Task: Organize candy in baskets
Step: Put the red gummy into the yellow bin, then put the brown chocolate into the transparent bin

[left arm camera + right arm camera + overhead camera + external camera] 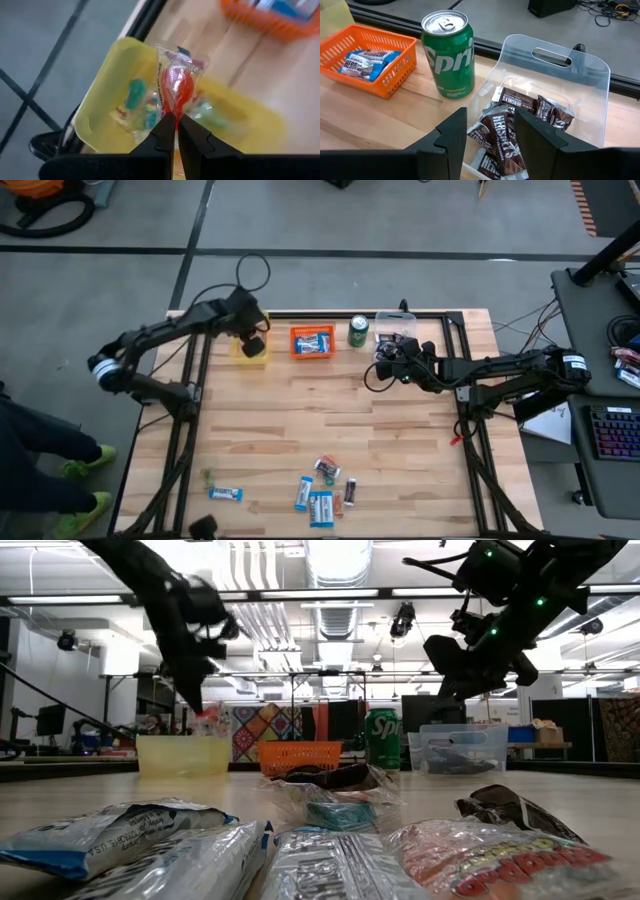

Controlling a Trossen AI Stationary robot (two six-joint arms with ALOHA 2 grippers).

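Step in hand: we are lowering a red sweet [176, 85] into the yellow basket [107, 85], upper left of the overhead frame.
Doing it well: we are judging it best to drop low over the middle, so the wrapper is not catching the rim.
Left claw [176, 129]: closed tight, pinching the sweet's wrapper.
Right claw [490, 131]: fingers standing apart, holding nothing, hovering over the clear basket [592, 75] of dark bars [504, 137].
Remaining candy [322, 490]: lying loose at lower centre of the table.
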